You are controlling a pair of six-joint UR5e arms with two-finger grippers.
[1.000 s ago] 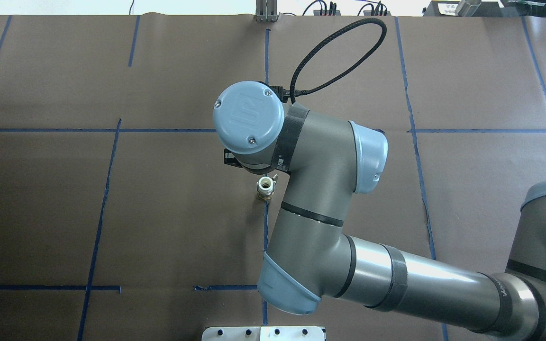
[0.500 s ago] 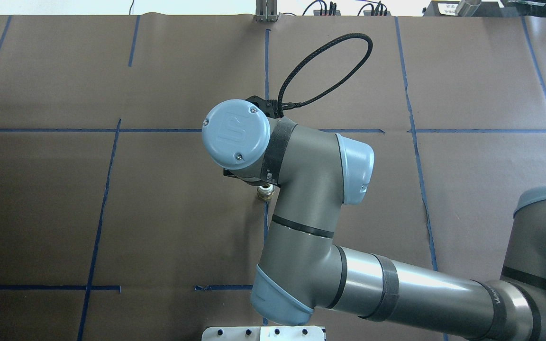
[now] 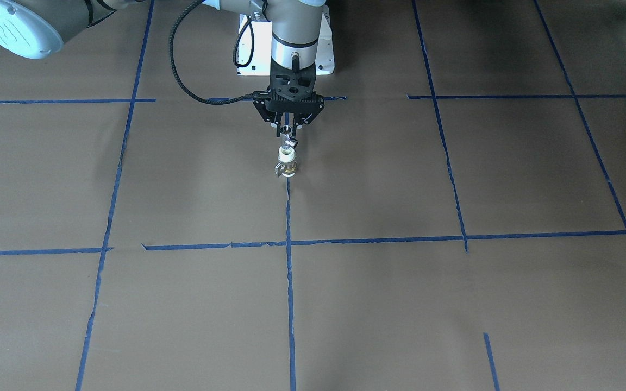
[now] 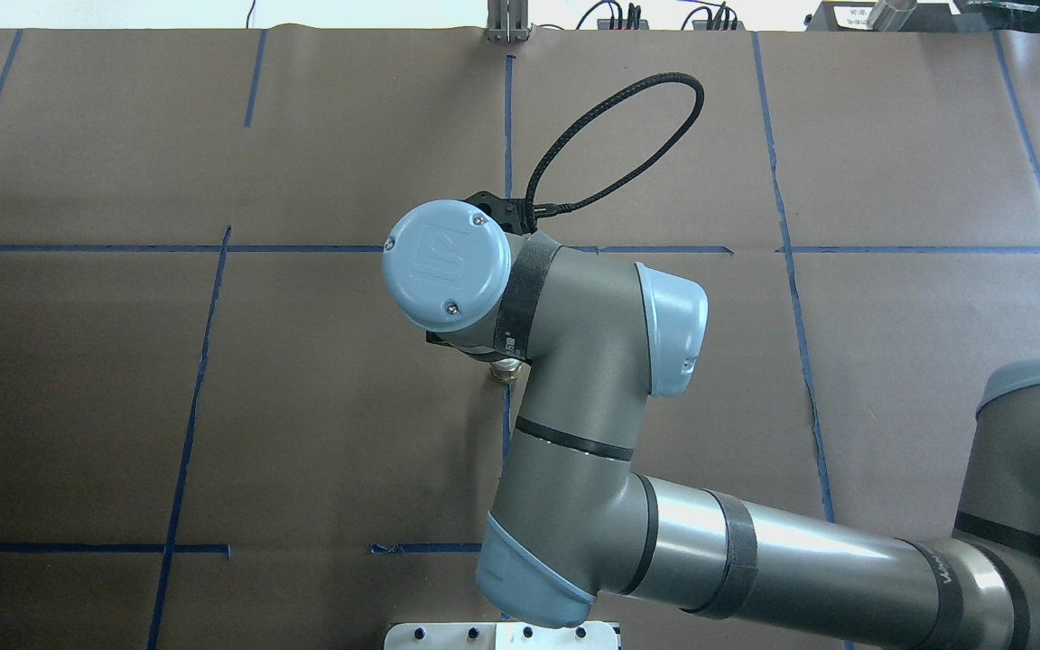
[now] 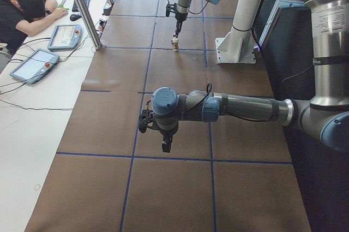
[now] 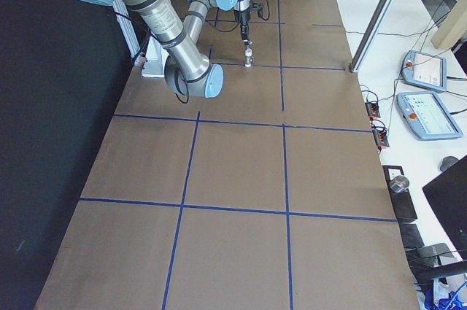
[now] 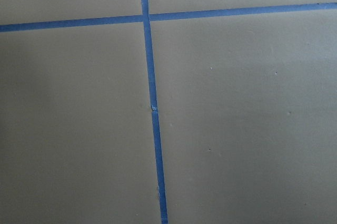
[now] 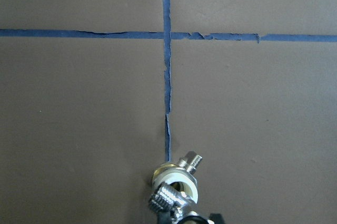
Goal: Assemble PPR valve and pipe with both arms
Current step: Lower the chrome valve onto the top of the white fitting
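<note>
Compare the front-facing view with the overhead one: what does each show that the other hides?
Front-facing only: the right gripper pinching the pipe over the valve. Overhead only: the arm's blue wrist cap, which hides gripper and pipe, leaving a sliver of valve. Both: the valve, the black cable loop and the blue tape lines.

Even, diffuse overhead light; faint soft shadows on table (image 3: 182, 304). Glare streak along right arm (image 4: 800, 537). Views sharp; left wrist view paler.
</note>
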